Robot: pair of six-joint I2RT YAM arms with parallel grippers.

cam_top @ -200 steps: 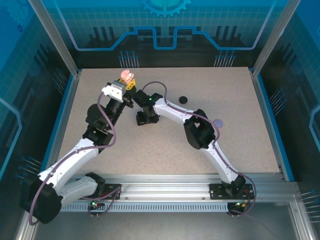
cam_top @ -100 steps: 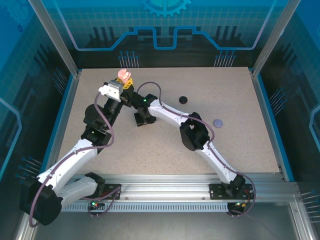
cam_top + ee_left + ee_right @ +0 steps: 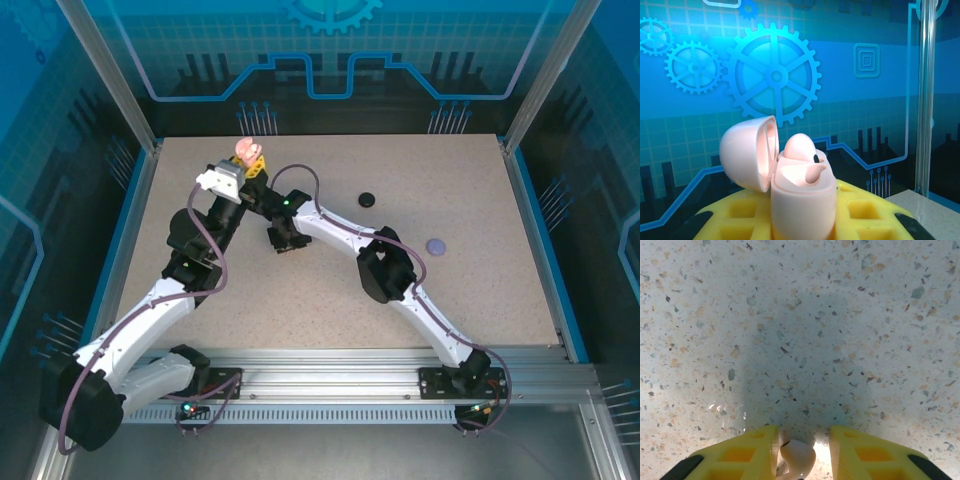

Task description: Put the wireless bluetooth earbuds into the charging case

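Note:
My left gripper (image 3: 248, 163) is raised at the back left of the table and shut on a pale pink charging case (image 3: 802, 200). The case stands upright with its lid (image 3: 747, 152) swung open to the left, and one pale pink earbud (image 3: 802, 150) sits in it. My right gripper (image 3: 803, 445) points down at the table just right of the left one. A second pale pink earbud (image 3: 797, 456) lies on the table between its yellow fingers (image 3: 747, 452). It touches the left finger, with a gap to the right finger. From above the right gripper (image 3: 283, 240) hides that earbud.
A small black disc (image 3: 367, 199) lies right of the grippers, and a lilac disc (image 3: 436, 245) farther right. The speckled table (image 3: 480, 290) is ringed by blue walls and metal posts (image 3: 925, 95). The two arms stand close together at the back left.
The right gripper has shifted a little left and slightly toward the front, and its fingers have narrowed around the earbud. The left gripper with the case rose slightly at first, then held still.

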